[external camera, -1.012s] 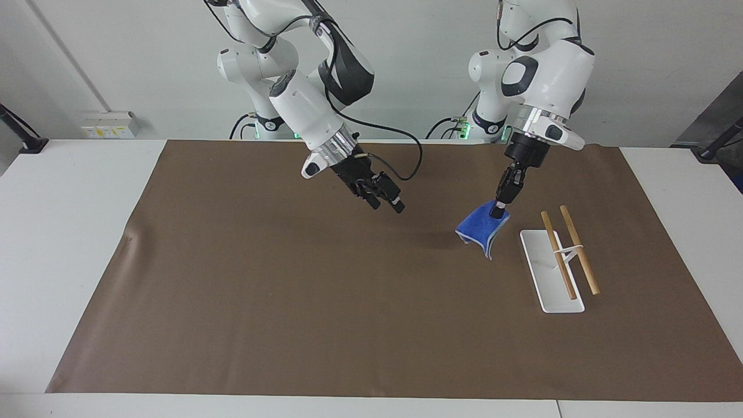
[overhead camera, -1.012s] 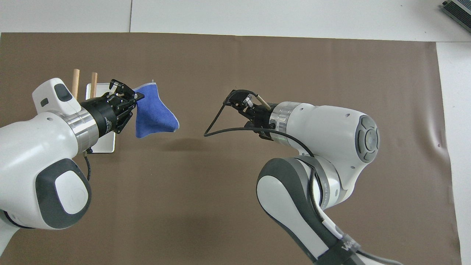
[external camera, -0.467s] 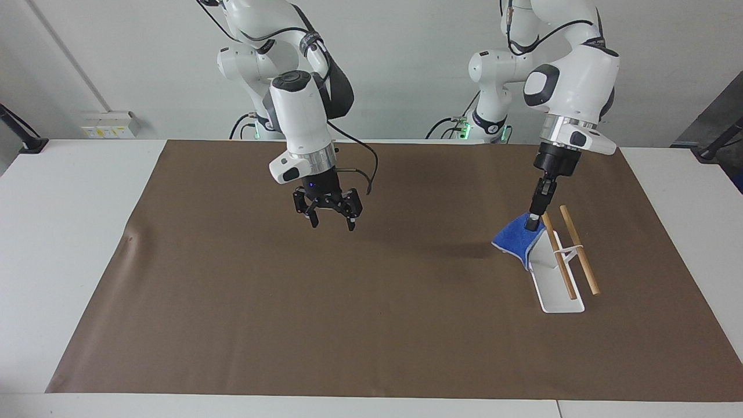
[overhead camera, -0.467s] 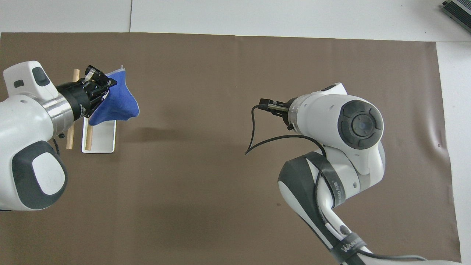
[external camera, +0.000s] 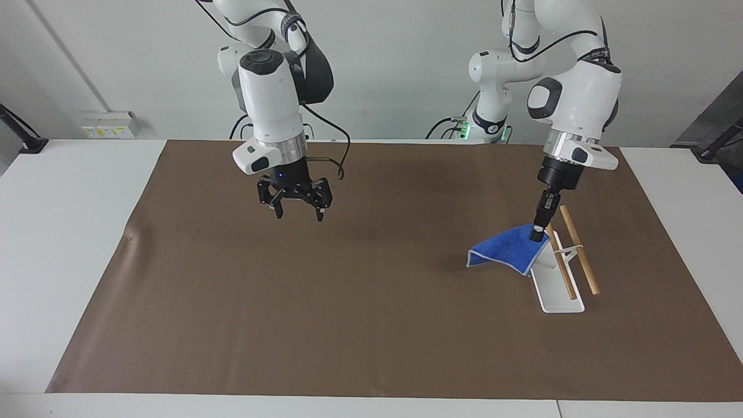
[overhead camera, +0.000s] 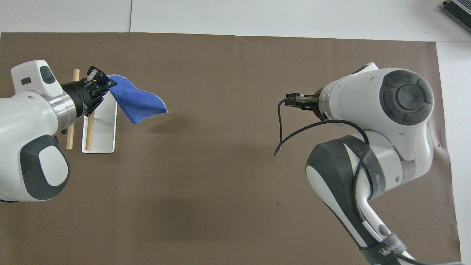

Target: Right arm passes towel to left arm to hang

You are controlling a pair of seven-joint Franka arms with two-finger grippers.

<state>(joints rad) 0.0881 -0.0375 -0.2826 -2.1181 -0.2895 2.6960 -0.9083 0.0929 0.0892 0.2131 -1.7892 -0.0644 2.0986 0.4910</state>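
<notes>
In the facing view the left gripper (external camera: 538, 234) is clamped on one corner of the towel (external camera: 506, 249), a small blue terry rectangle with a pale hem that droops from the pinch toward seven o'clock, its lower edge well above the brown mat (external camera: 371, 325). The pinched corner hangs right at the rack (external camera: 554, 277), a flat white tray-like base carrying two slim wooden rods (external camera: 578, 249) that slope up toward eleven o'clock, joined by a thin white crosspiece. The right gripper (external camera: 296, 204) hovers over bare mat at about ten o'clock from the towel, well apart from it, fingers spread and empty. By my reading the handover is done and the hanging step is in hand; the next move calls for lifting the cloth clear of the rod tips, carrying it across a rod and only then letting go, so the soft fabric drapes on both sides. In the overhead view the left gripper (overhead camera: 98, 84) sits over the rods' upper ends, the towel (overhead camera: 138, 99) fanning out toward four o'clock, nubbly and limp against the smooth matte mat (overhead camera: 235, 221). The right gripper (overhead camera: 300, 101) sticks out to the left of its own glossy white wrist.
</notes>
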